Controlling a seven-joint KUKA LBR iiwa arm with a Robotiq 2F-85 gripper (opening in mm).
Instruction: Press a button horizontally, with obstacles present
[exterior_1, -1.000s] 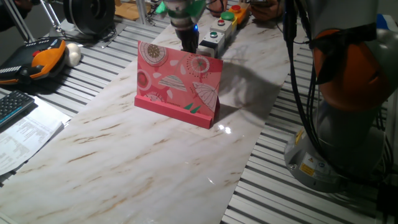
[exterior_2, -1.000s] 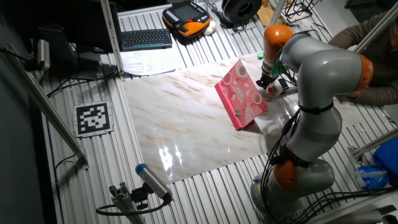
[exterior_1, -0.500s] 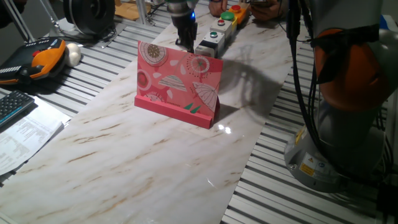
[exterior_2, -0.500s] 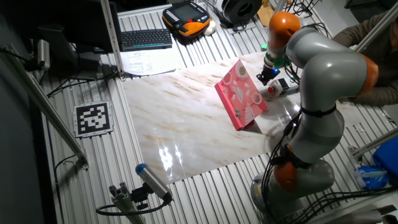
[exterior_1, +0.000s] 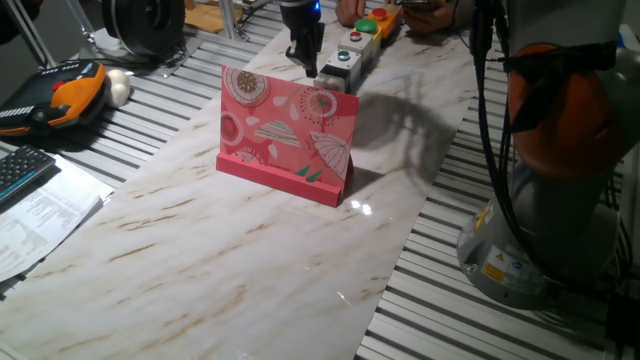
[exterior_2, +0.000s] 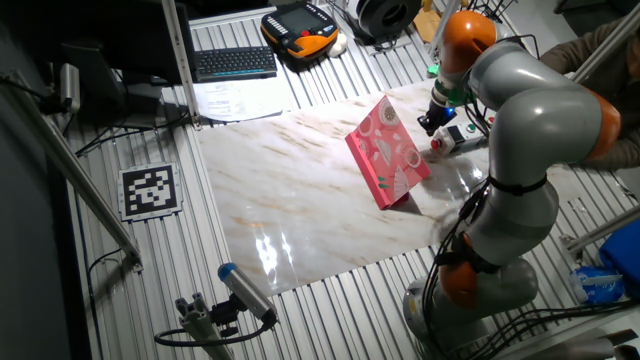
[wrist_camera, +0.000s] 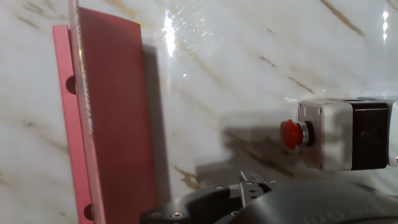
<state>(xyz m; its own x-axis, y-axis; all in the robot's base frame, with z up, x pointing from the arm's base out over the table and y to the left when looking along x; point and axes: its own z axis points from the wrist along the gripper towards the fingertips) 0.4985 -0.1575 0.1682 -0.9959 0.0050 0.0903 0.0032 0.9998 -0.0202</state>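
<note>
The desk (exterior_1: 250, 250) is a glossy slab of white marble-patterned board with thin brown veins, laid over ribbed metal slats. On it, at the centre of one fixed view, stands the card board (exterior_1: 288, 132), a flat pink-red rectangle printed with white, pink and green flowers and umbrellas, upright on a pink base lip. In the hand view its plain dull-red back fills the left side of the frame (wrist_camera: 112, 118), seen edge-on from above.

The button (wrist_camera: 291, 135) is a small round red cap, projecting sideways from a boxy housing (wrist_camera: 345, 134) with a pale grey face and a black body, at the right of the hand view. In one fixed view that housing (exterior_1: 338, 70) lies at the top centre, just behind the card board.

The dark pincer (exterior_1: 305, 55) hangs just left of the housing in that view, above the card board's top edge. Its fingers are closed. In the other fixed view it (exterior_2: 432, 117) sits at the upper right, between the card board (exterior_2: 390, 152) and the housing (exterior_2: 455, 140).
</note>
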